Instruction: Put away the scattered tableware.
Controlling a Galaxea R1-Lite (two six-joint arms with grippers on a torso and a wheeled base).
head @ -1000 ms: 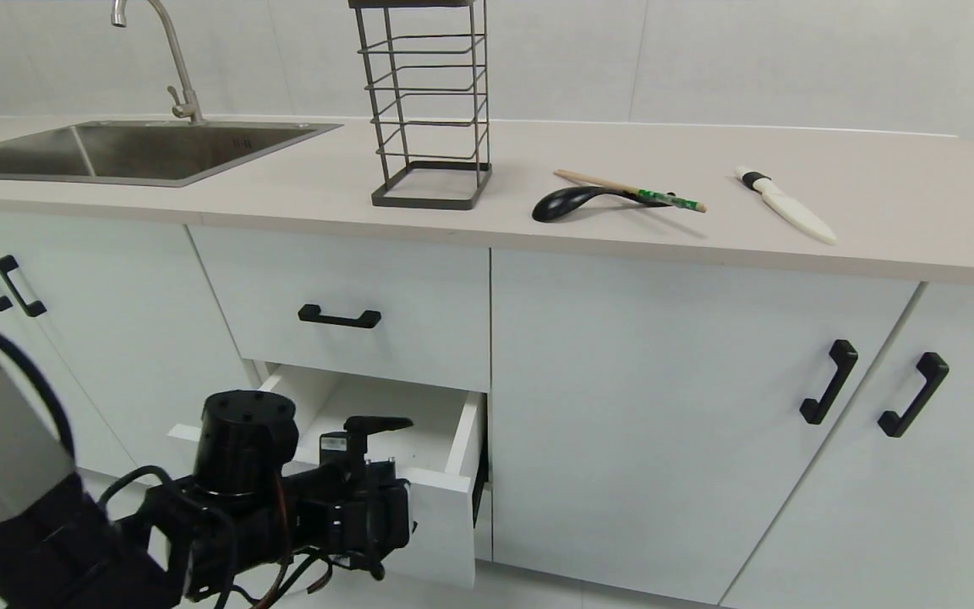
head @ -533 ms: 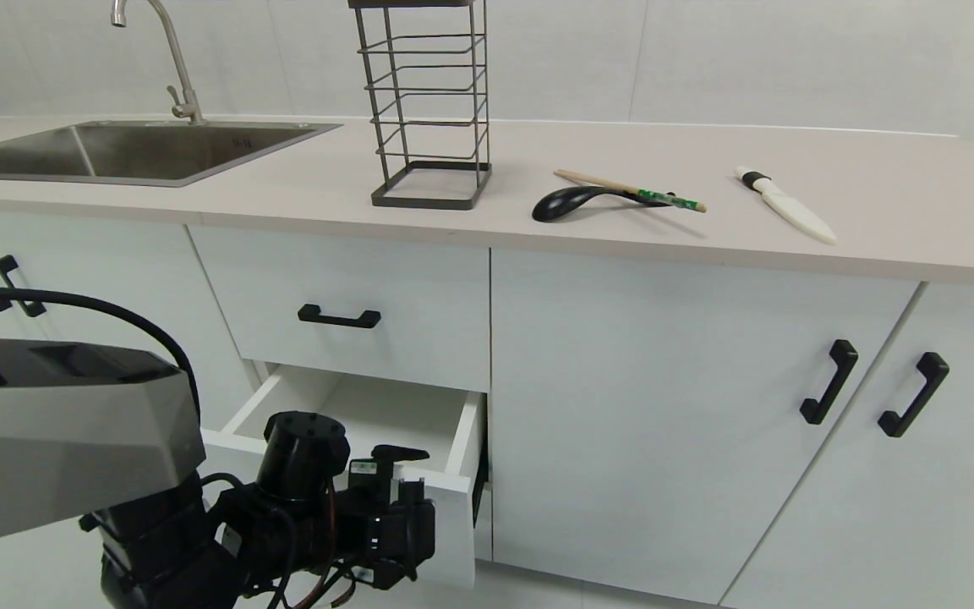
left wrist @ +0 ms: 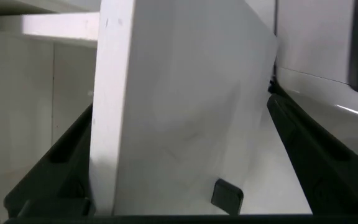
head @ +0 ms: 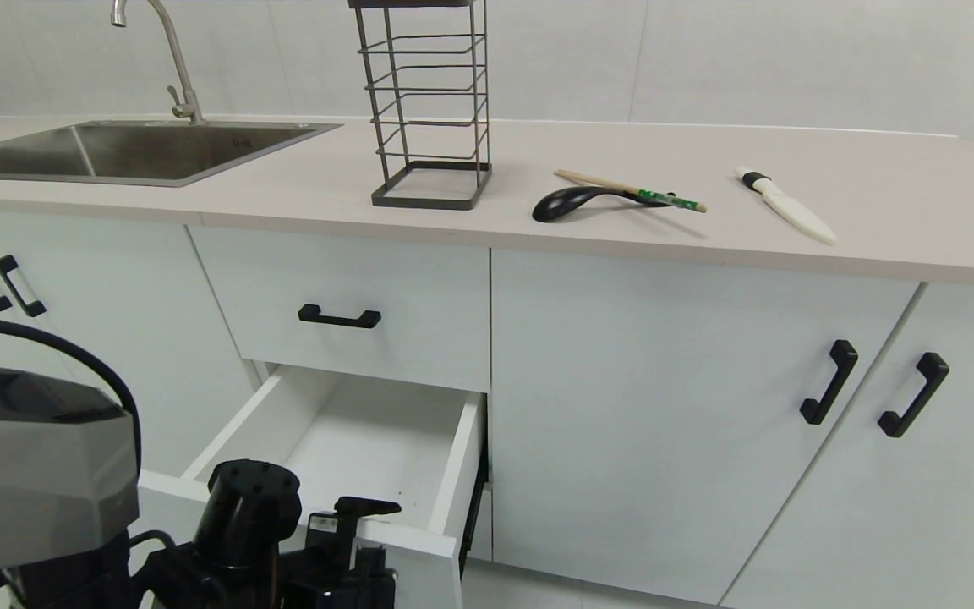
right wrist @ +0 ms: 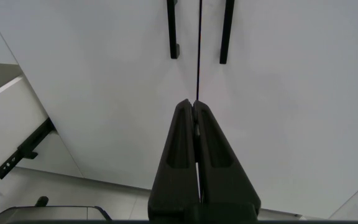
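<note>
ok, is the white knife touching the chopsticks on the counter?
Apart. The head view shows a strip of bare counter between the white knife and the near end of the chopsticks.

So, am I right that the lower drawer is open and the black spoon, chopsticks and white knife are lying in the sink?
Not quite: the lower drawer is open, but the black spoon, chopsticks and white knife lie on the countertop, right of the wire rack, as the head view shows.

left arm [head: 254,507]: grey angular shell, black cylindrical joint, black cable | right end effector [right wrist: 196,104]: black, long, tapered
</note>
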